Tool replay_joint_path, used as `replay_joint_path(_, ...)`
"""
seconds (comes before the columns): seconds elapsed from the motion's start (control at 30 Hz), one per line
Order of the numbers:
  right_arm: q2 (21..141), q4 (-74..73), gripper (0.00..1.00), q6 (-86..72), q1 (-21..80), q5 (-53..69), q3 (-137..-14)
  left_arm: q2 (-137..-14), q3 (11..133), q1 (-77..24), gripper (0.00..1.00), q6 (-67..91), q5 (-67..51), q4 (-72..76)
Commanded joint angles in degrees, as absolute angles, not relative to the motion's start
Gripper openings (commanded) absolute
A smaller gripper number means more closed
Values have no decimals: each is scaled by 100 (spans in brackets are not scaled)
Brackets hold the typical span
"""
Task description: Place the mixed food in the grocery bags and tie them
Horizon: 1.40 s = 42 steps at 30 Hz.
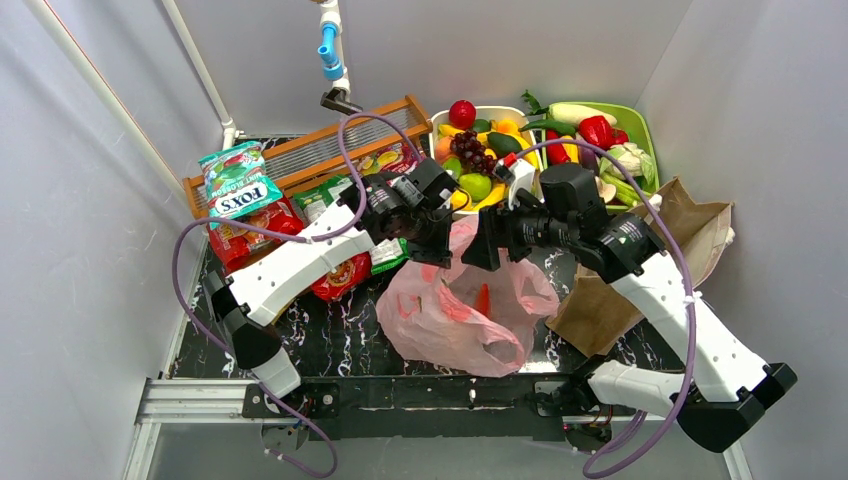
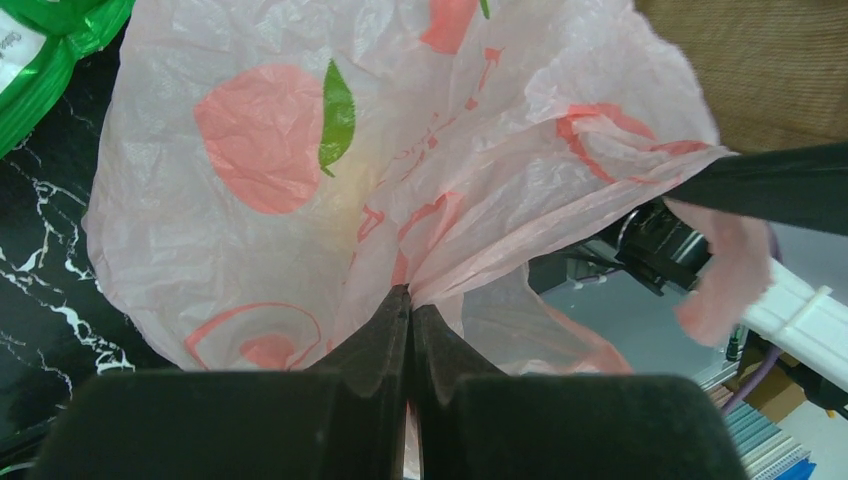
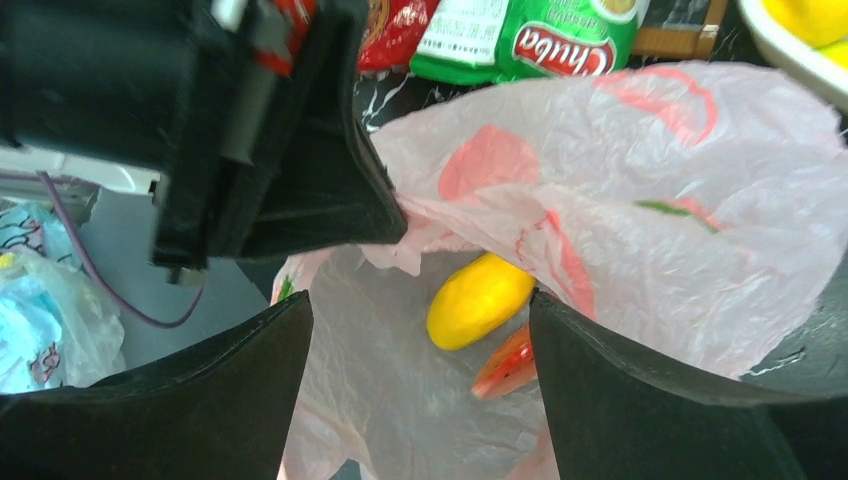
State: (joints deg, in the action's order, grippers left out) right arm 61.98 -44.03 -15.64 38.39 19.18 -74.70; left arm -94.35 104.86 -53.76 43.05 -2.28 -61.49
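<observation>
Left end effector (image 2: 410, 312): closed tight on a pinched fold of the pink bag (image 2: 250, 200) at its rim; probably gripped this way to lift one side and hold the mouth open.
Right end effector (image 3: 420, 390): jaws wide apart, nothing between them; one finger in at the bag's rim, stretching the plastic, facing the left one.
Bag contents: a yellow piece (image 3: 478, 300) and a watermelon slice (image 3: 508, 365), lying low in the bag, touching each other.
Bag position: middle of the counter (image 1: 330, 340), between both arms, far rim raised, body slumped toward the near edge.
Brown paper bag (image 1: 640, 270): lying at the right, partly under the right arm, held by no end effector; inside not visible.
Food not yet packed: fruits (image 1: 470, 150) in the white basket (image 1: 495, 108), vegetables (image 1: 600, 130) in the green tray (image 1: 645, 125), snack packets (image 1: 240, 190) at the far left.
Progress: judged early, with only two pieces seen in the bag and no bag tied.
Risk: thin plastic, likely to slip or tear if pulled hard.
</observation>
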Motion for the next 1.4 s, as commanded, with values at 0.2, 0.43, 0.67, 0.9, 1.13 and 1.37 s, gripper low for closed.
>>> replay_joint_path(0.2,6749,-4505,85,-1555,3876,1041,-8834,-8517,8853,-5345,0,4655,-573,-5631)
replay_joint_path(0.43,7121,-4353,86,-1670,3763,505,-8978,-8037,7789,-5351,0,4955,-681,-5186)
replay_joint_path(0.67,8150,-4648,86,-1760,3262,577,-9505,-7792,7137,-5407,0,5161,-738,-4900)
replay_joint_path(0.9,9484,-5020,94,-1745,2789,637,-10487,-7742,7140,-5432,0,5169,-716,-4872)
replay_joint_path(1.13,10716,-5333,96,-1551,2388,343,-11668,-8099,7593,-5434,0,4999,-603,-5053)
replay_joint_path(1.37,11727,-5570,96,-1410,2227,150,-12738,-8285,7612,-5436,0,4957,-632,-4976)
